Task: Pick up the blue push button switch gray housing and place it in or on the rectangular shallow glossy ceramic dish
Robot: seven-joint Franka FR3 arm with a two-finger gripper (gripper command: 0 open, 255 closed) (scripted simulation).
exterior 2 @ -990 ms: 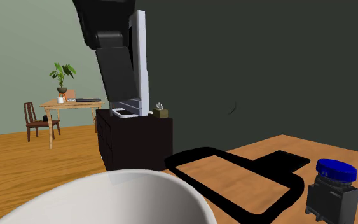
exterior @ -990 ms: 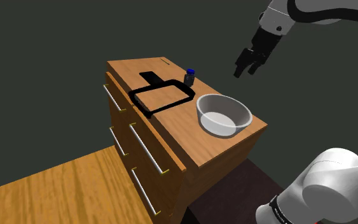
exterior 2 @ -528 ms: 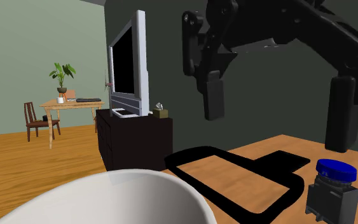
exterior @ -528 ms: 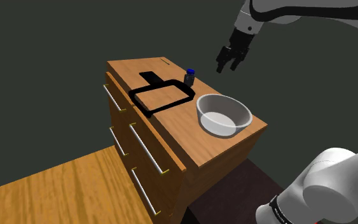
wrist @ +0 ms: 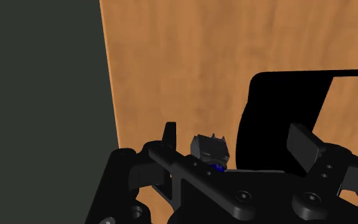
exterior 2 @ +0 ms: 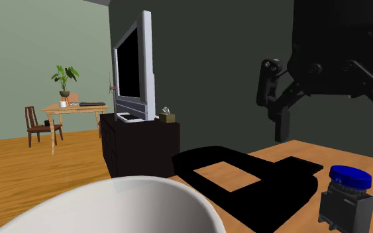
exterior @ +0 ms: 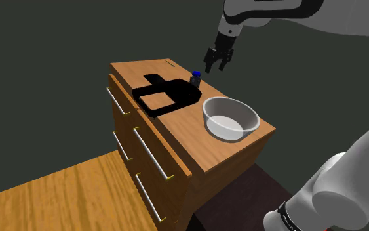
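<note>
Over the dresser's (exterior: 202, 146) far corner in the shoulder view, the gripper (exterior: 215, 64) hangs a little above the switch (exterior: 194, 79), jaws spread and holding nothing. That looks like lining up for a straight drop onto it. The switch stands upright on the wood, just beside the dish (exterior: 137, 97), which is drawn black, so the carry should be short. A white bowl (exterior: 207, 113) sits nearer the stand and is no part of the job.

From the second exterior view, the blue button tops its grey housing at lower right, close to the dish's edge. The black fingers hang apart above and behind it, touching nothing.

Along the wrist view, the switch lies between the open fingers but beyond them, unheld, with the dish next to it. Centring it that way suits closing on the housing sides after descent.
</note>
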